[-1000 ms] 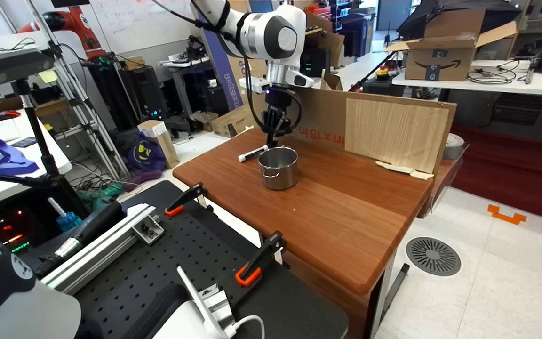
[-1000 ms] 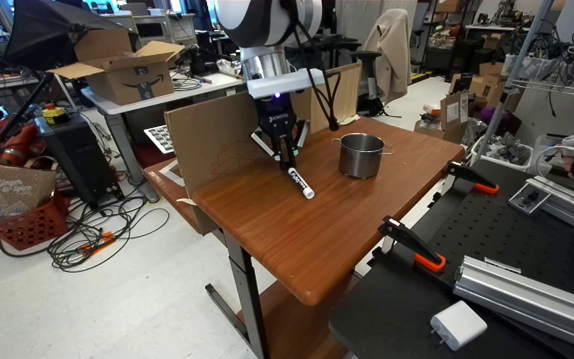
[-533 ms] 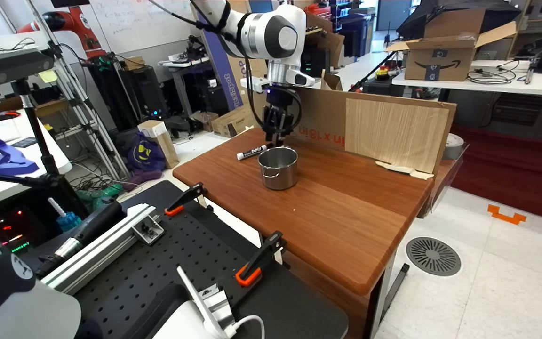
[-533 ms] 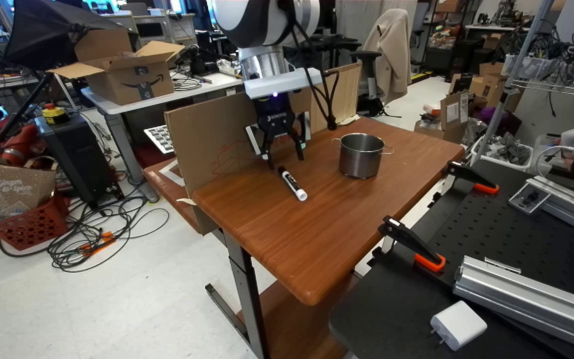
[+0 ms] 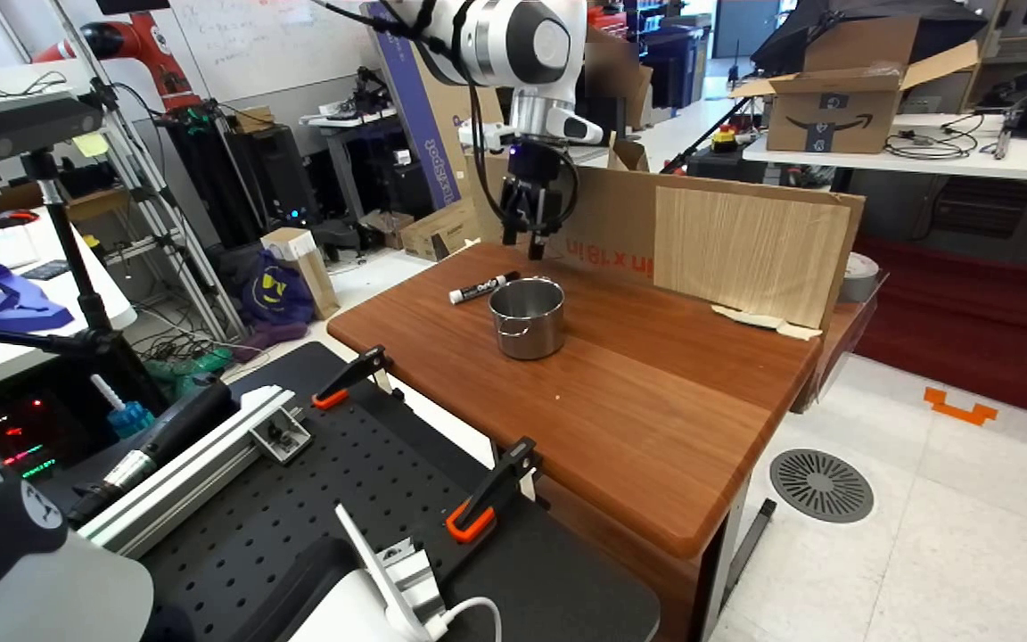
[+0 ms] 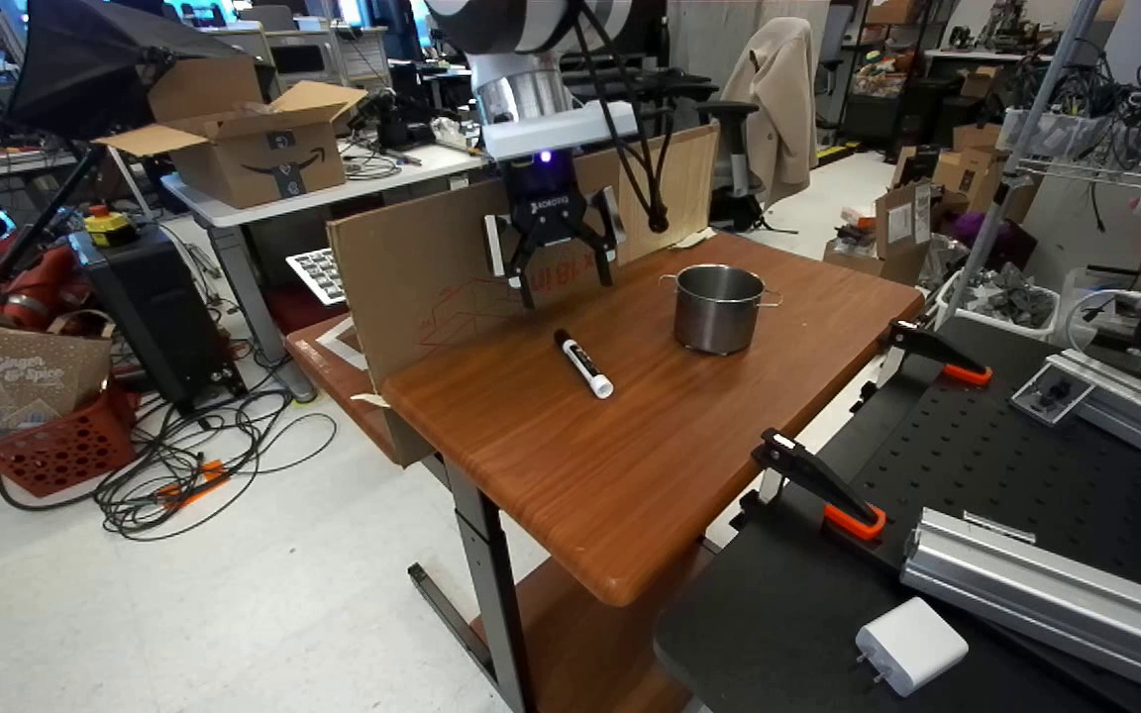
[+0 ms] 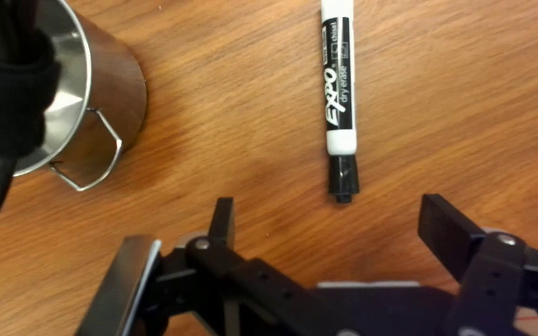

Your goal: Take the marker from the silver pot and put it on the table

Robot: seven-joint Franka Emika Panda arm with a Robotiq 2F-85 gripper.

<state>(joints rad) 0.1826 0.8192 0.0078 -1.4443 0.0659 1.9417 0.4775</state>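
The marker [image 7: 340, 93], white with a black label and black cap, lies flat on the brown wooden table [image 6: 630, 475]. It shows in both exterior views, with a gap between the marker [image 6: 584, 364] and the silver pot [image 6: 716, 322]. The pot stands upright with thin wire handles; in the wrist view the pot [image 7: 115, 79] is partly cut off at upper left, behind a dark cable. My gripper [image 6: 569, 289] hangs open above the table, beyond the cap end. Seen from the wrist, nothing is between the fingers [image 7: 222, 219] of my gripper [image 7: 327, 199].
A cardboard panel [image 6: 422, 267] stands upright along the table's far edge, close behind the gripper. Orange-tipped black clamps [image 6: 818, 485] grip the near edge, beside a black perforated board [image 5: 344, 481]. A loose cable [image 6: 645, 178] loops beside the wrist.
A second ago the gripper was shut on the marker's cap end. It has opened, leaving the marker flat on the table, and risen away from it. The pot has not moved.
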